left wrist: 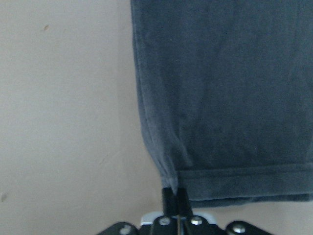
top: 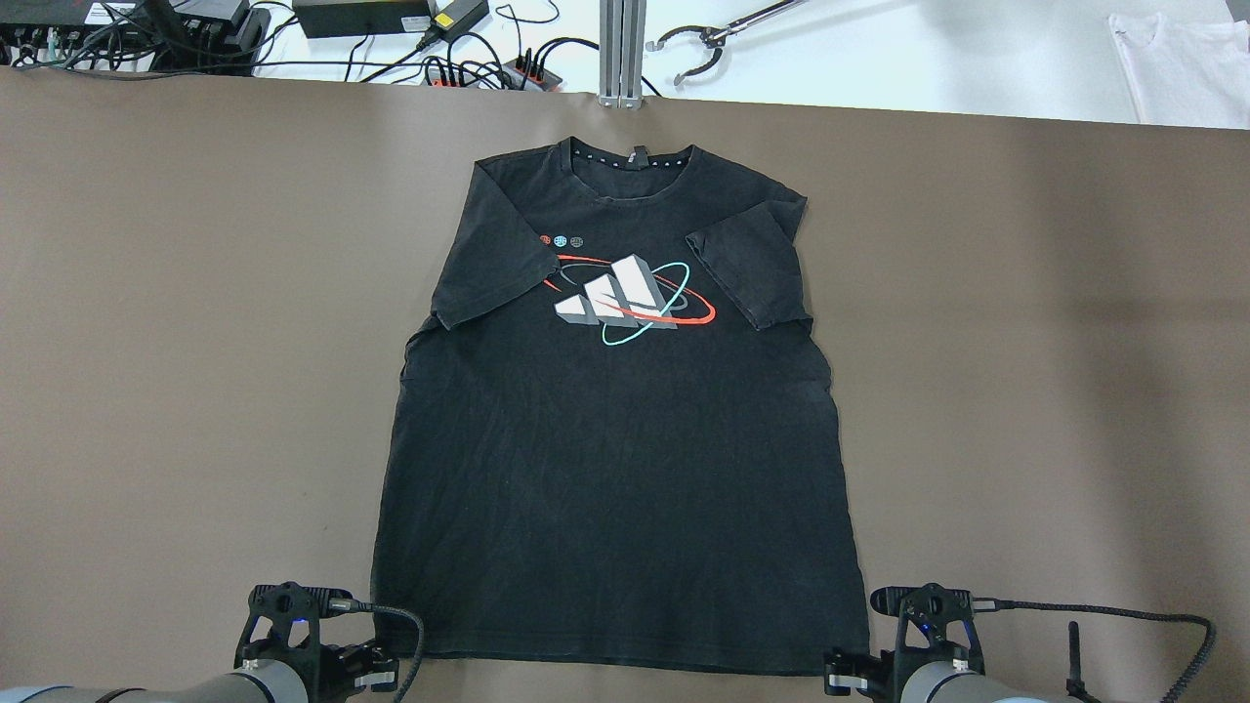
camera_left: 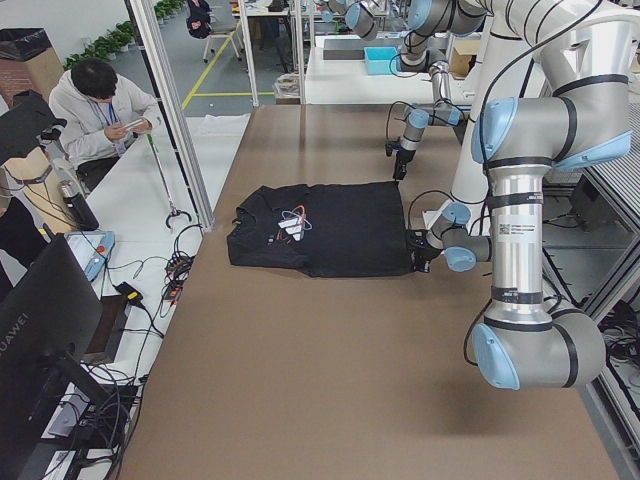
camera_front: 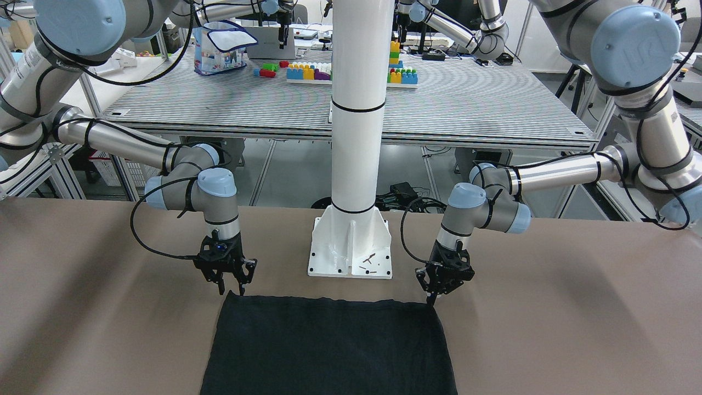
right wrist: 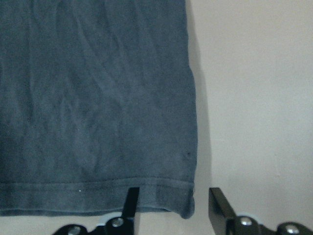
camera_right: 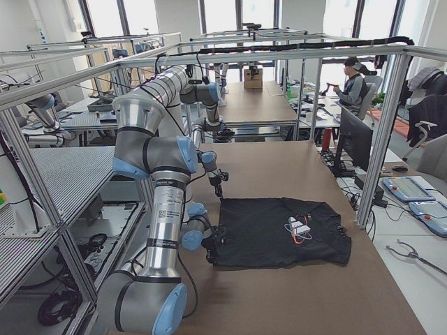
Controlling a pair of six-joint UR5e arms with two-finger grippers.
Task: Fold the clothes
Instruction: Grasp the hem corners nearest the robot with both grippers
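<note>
1. Black flat monitor (camera_left: 40, 335), rear casing: "HUAWEI" in pale capitals.
2. Black short-sleeved T-shirt (top: 615, 459), chest: printed emblem (top: 630, 301) of three slanted white-grey bars ringed by a red and a teal ellipse, carrying no legible wording. Three small round badges (top: 561, 240) sit beside it, too small to read.
3. Grey neck tab (top: 639, 154) inside the collar: print unreadable.
4. Blue round joint cap (camera_front: 635, 46): faint raised "UR" mark.
5. White rectangular sticker (camera_left: 515, 232) on a silver arm tube: fine print and code block, illegible.
</note>
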